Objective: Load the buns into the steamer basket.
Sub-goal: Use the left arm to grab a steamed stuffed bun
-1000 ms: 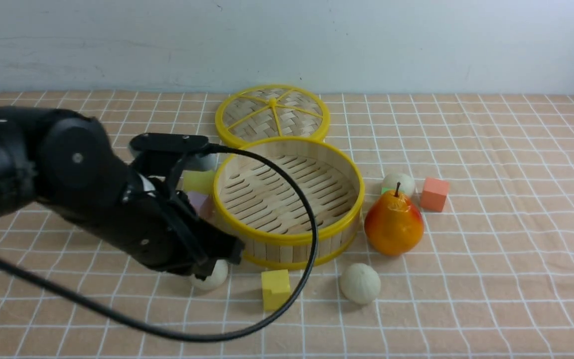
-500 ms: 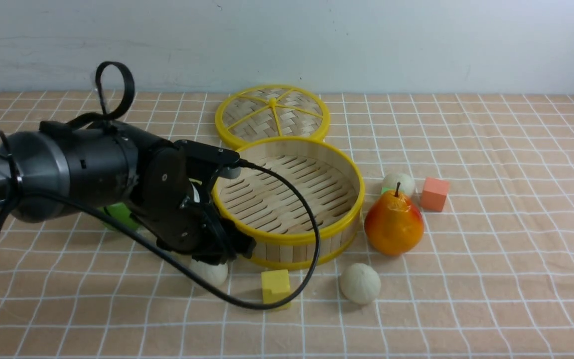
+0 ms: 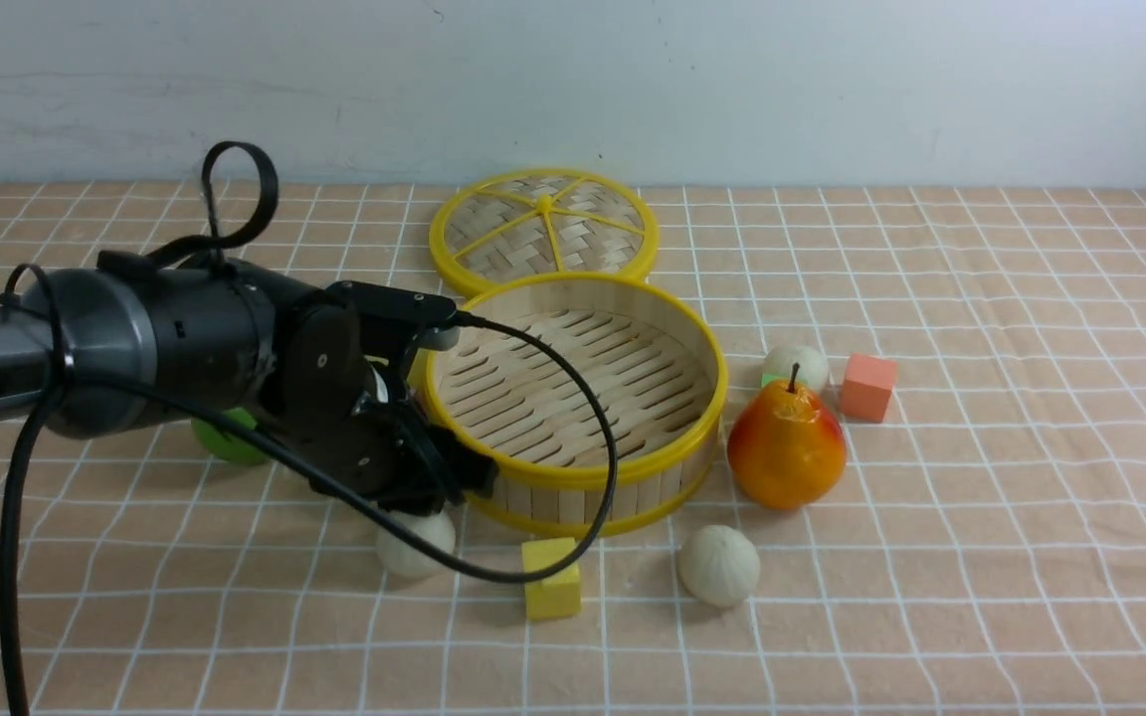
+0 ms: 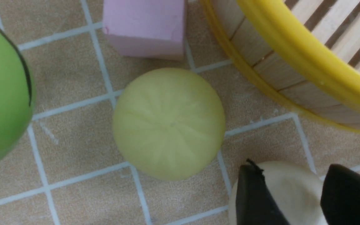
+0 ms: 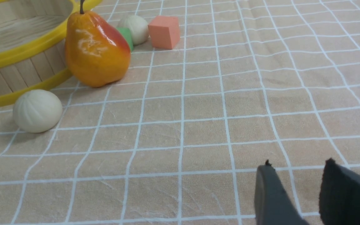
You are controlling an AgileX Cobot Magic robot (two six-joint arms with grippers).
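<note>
your left fingers [image 4: 252,200] were pressed together and higher above the near bun [image 3: 416,542] a second ago. now they stand spread, tips just over its top, pinching nothing, and the wrist has rolled and come down a little. the bun itself hasn't budged: it sits on the counter [image 3: 931,597] just in front of the basket [image 3: 573,298], near the yellow cube [image 3: 551,589].

that reads as a reset for a proper grasp, not a release after a carry. the basket floor is bare, so no bun is in yet. next you'd likely lower the spread fingers around the bun's middle and close gently. it's round and could roll out if caught high.

a pale yellow bun [image 4: 169,123] lies close by, between the green ball [image 4: 2,93] and the basket wall. two more off-white ones wait on the right, one in front of the pear [image 3: 787,447] and one behind it.

your right fingers [image 5: 270,197] stand apart, empty, low over the counter.
</note>
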